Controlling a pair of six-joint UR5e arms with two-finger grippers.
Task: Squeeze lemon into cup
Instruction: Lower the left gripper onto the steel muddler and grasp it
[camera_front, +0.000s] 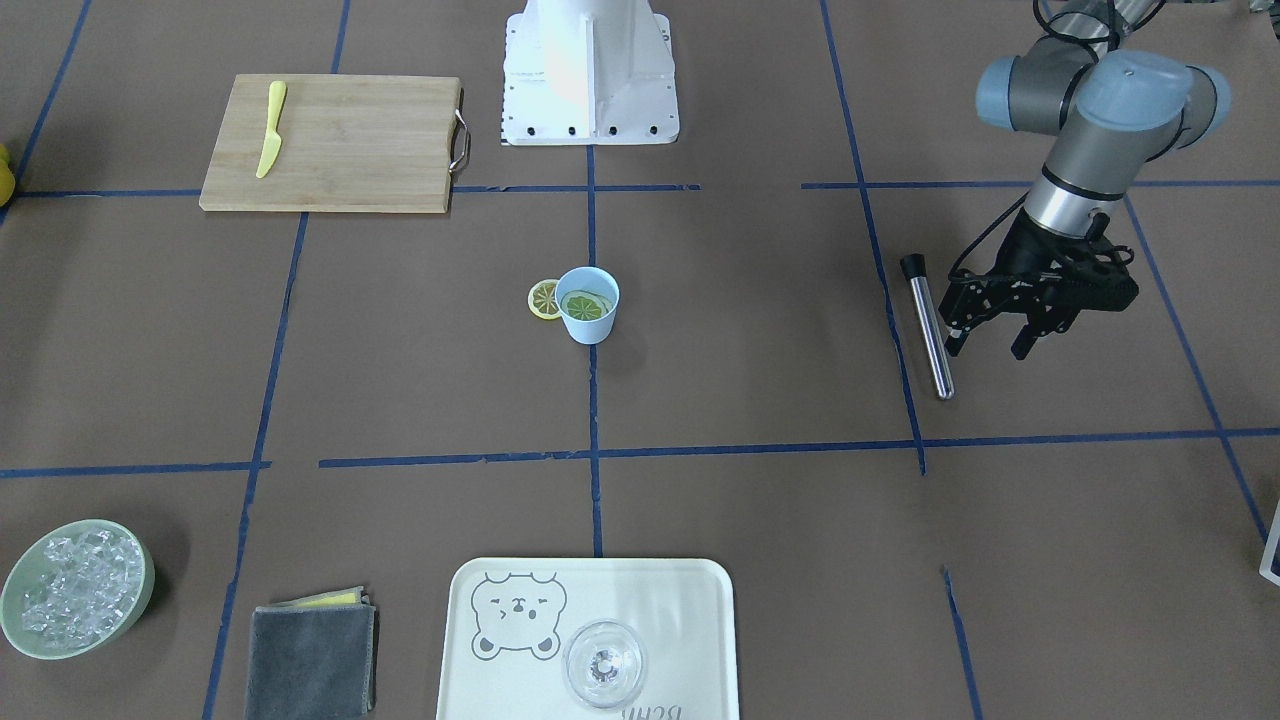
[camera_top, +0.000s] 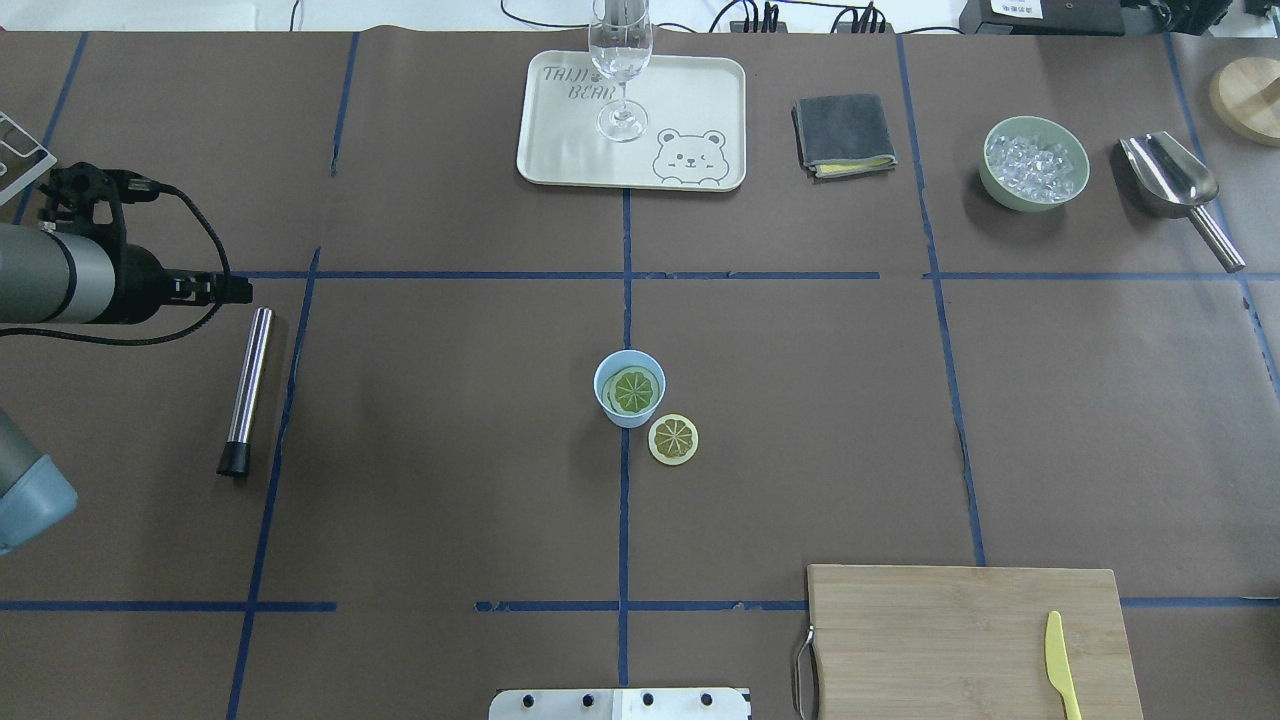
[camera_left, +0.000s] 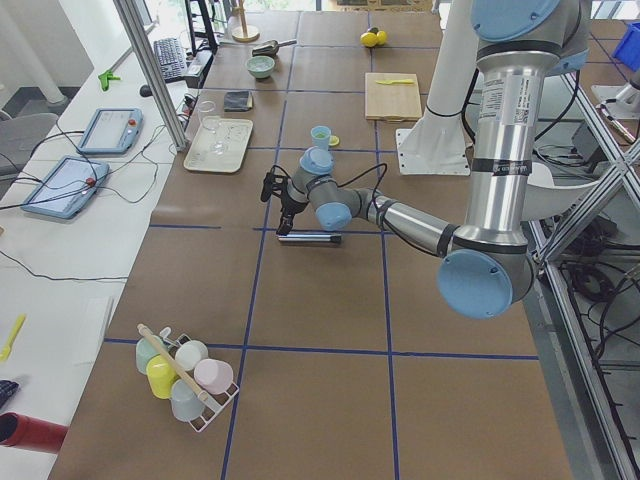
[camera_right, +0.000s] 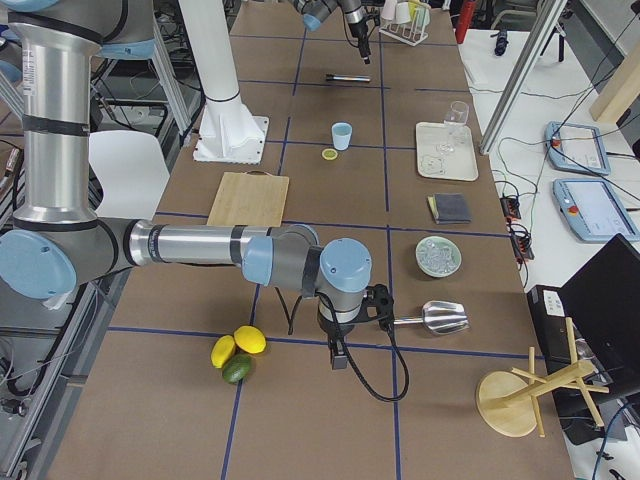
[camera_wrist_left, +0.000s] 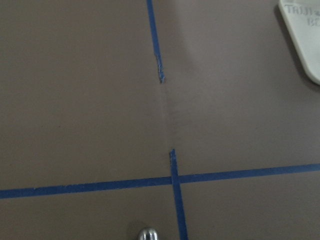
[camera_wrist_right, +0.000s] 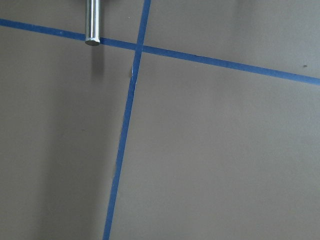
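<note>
While the left gripper (camera_front: 988, 345) hangs with fingers spread at the right of the front-facing view, just beside a steel rod (camera_front: 928, 330), the cup (camera_front: 588, 326) stands well apart at frame centre. One lemon slice (camera_front: 587, 304) lies inside it and a second slice (camera_front: 545, 299) lies flat on the table (camera_front: 700, 400) just left of it. The right gripper (camera_right: 338, 357), seen only low in the right-side view, is much farther off, and it is spread wide open.

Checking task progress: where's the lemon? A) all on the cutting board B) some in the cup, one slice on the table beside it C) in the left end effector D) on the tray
B: lemon shows inside the cup, and a second slice lies on the table beside it.
</note>
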